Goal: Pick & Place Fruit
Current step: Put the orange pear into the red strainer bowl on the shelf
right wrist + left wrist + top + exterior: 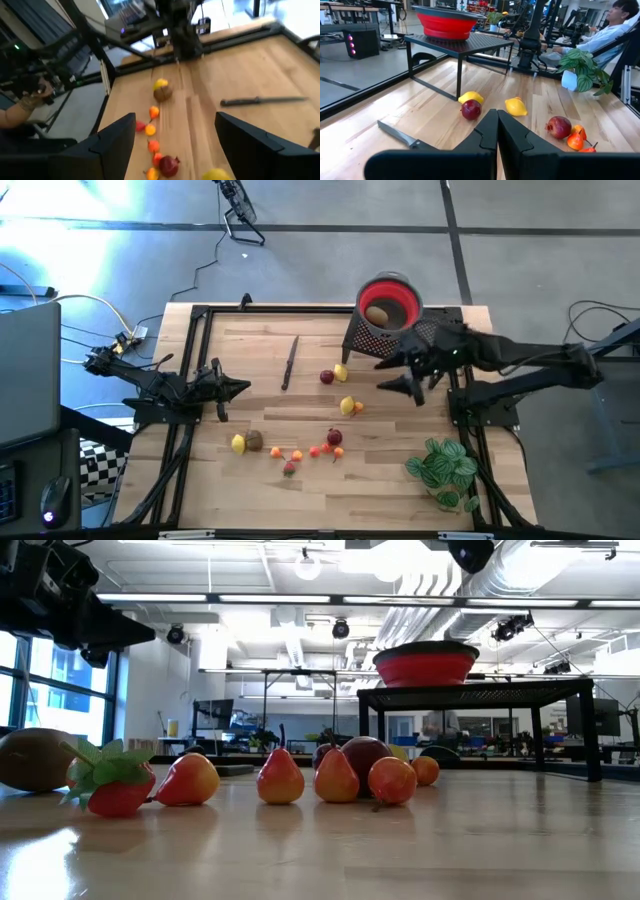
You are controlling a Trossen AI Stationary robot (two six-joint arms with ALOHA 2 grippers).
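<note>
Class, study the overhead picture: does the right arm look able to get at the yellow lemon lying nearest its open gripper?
Probably yes. The right gripper hangs open just beside the lemon, with bare table between them. Only a small orange fruit sits against the lemon and might get nudged.

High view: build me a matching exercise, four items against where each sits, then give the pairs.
Items:
1. red bowl
2. knife
3. green plant
4. left gripper

Places:
A. near table corner on the right arm's side
B. shut, over the table's left edge
C. on the black stand at the far edge
D. flat on the wood, left of the dark red fruit

Pairs: 1-C, 2-D, 3-A, 4-B
</note>
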